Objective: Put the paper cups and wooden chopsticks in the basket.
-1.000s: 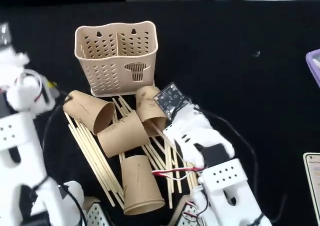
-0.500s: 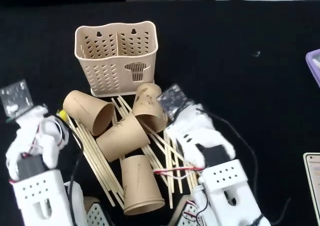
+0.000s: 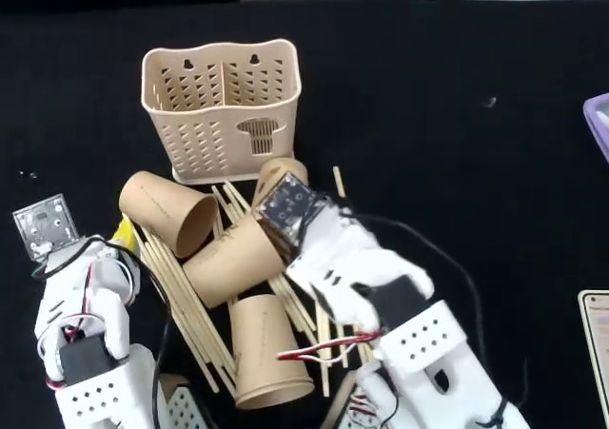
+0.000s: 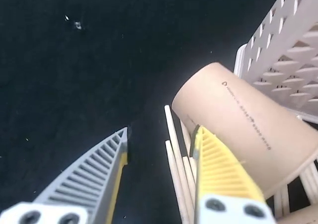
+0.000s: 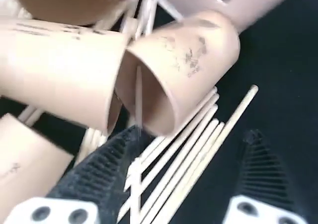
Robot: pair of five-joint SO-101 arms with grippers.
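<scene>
The beige slotted basket (image 3: pixel 221 106) stands upright at the back of the black table. Several paper cups lie on their sides in front of it: one at the left (image 3: pixel 169 210), one in the middle (image 3: pixel 233 256), one nearest me (image 3: pixel 266 353). Wooden chopsticks (image 3: pixel 186 305) are strewn under and between them. My left gripper (image 4: pixel 160 132) is open beside the left cup (image 4: pixel 243 129), its yellow finger (image 4: pixel 216 164) over chopsticks (image 4: pixel 176 169). My right gripper (image 5: pixel 193 132) is open just short of the mouth of a fourth cup (image 5: pixel 184 75), over a bundle of chopsticks (image 5: pixel 189 149).
A purple object (image 3: pixel 599 120) and a white card (image 3: pixel 598 329) sit at the table's right edge. The basket wall (image 4: pixel 288 50) rises close behind the left cup. Bare black cloth lies to the left and right of the pile.
My left arm came down and now sits beside the left cup. My right arm shifted left over the cup near the basket; a chopstick there came into view.
</scene>
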